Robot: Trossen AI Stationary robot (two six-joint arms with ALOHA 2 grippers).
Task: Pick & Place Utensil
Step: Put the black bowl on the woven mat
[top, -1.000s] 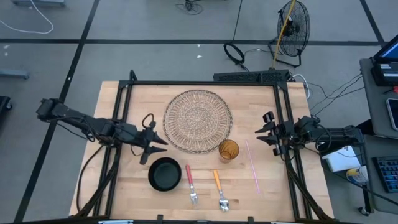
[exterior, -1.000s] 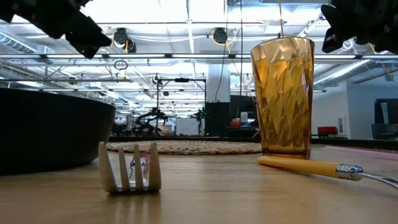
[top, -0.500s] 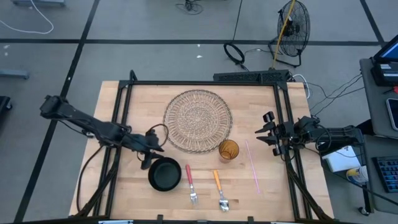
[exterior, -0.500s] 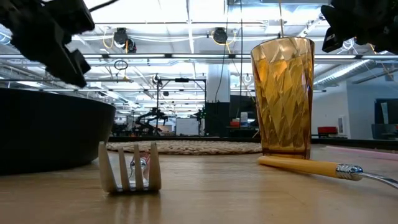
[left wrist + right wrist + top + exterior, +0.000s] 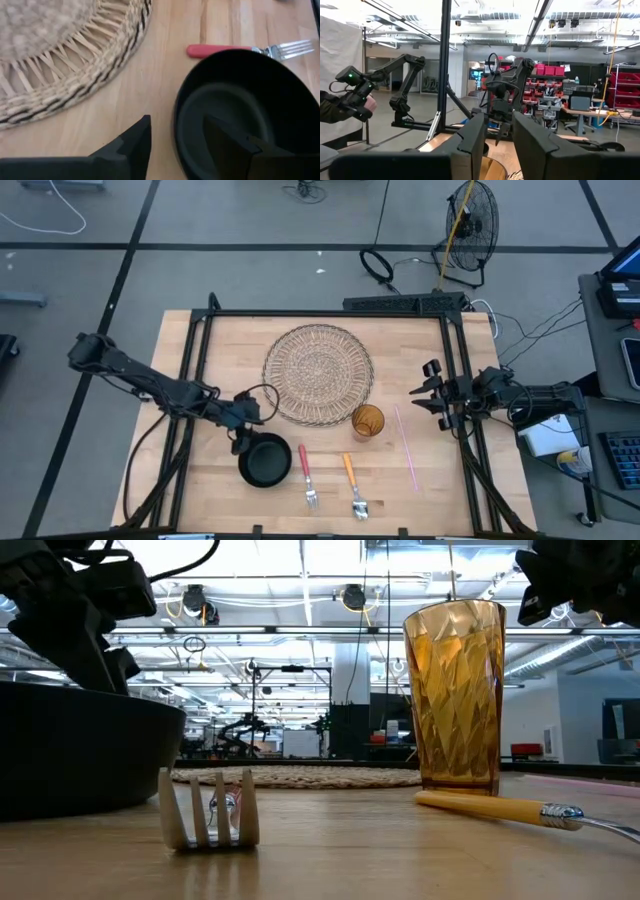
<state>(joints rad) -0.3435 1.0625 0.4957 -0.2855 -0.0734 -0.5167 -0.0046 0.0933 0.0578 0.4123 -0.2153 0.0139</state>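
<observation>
On the wooden table point(image 5: 210, 480), a black bowl point(image 5: 265, 461) beside a woven mat point(image 5: 318, 374).

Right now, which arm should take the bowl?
Left. Its claw is open astride the bowl rim, one finger inside and one outside. The right claw waits at the table's right edge, beyond the cup.

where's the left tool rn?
High view: left tool sits open at the black bowl's rim, just off the woven placemat.
</observation>
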